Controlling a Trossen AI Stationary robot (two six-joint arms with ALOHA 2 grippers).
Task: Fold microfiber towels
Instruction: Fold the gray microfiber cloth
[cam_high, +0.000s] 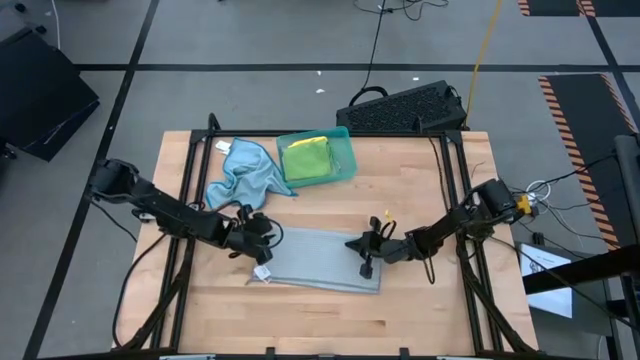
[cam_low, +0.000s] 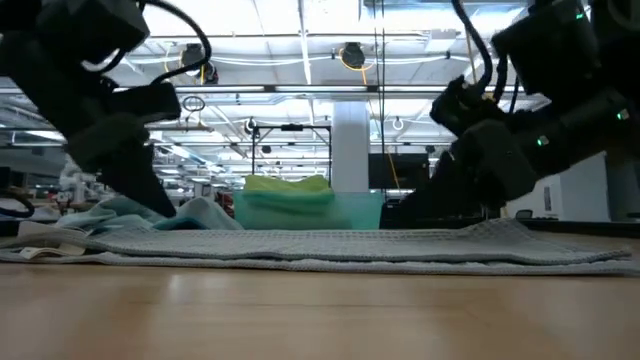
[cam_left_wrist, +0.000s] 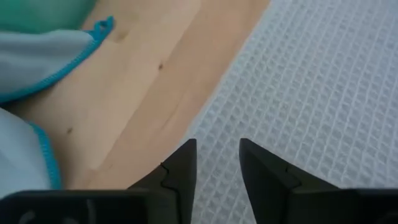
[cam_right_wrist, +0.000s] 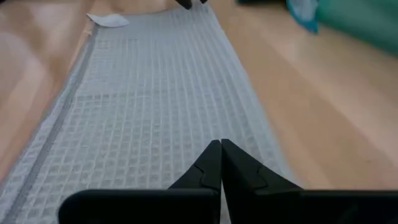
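at the wooden table (cam_high: 420, 190), a grey waffle-weave towel (cam_high: 320, 260) lies flat in a long folded strip across the near middle, running left to right, with a small white tag (cam_high: 263, 272) showing at its left end. my left pincer (cam_high: 258, 232) sits low at the strip's far left corner; its two dark fingers (cam_left_wrist: 180, 177) stand a little apart over the towel's edge, with weave and bare wood showing between them, and i cannot tell whether they grip any cloth. my right pincer (cam_high: 366, 262) is down on the strip's right end, its fingers (cam_right_wrist: 208, 168) pressed tight together with their tips over the grey weave; nothing shows caught between them.

beyond the strip, toward the far left, a light blue towel (cam_high: 245, 172) lies crumpled on the wood, its teal-stitched edge (cam_left_wrist: 74, 59) visible near my left pincer. just to its right sits a teal tray (cam_high: 345, 160) at the far middle of the table, holding a green towel (cam_high: 308, 158) folded inside it with a band of yellow at its far edge. from table height the folded green towel (cam_low: 288, 186) rises above the tray wall (cam_low: 300, 212), behind the flat grey strip (cam_low: 330, 245). a black case with a handle rests past the table's far edge.
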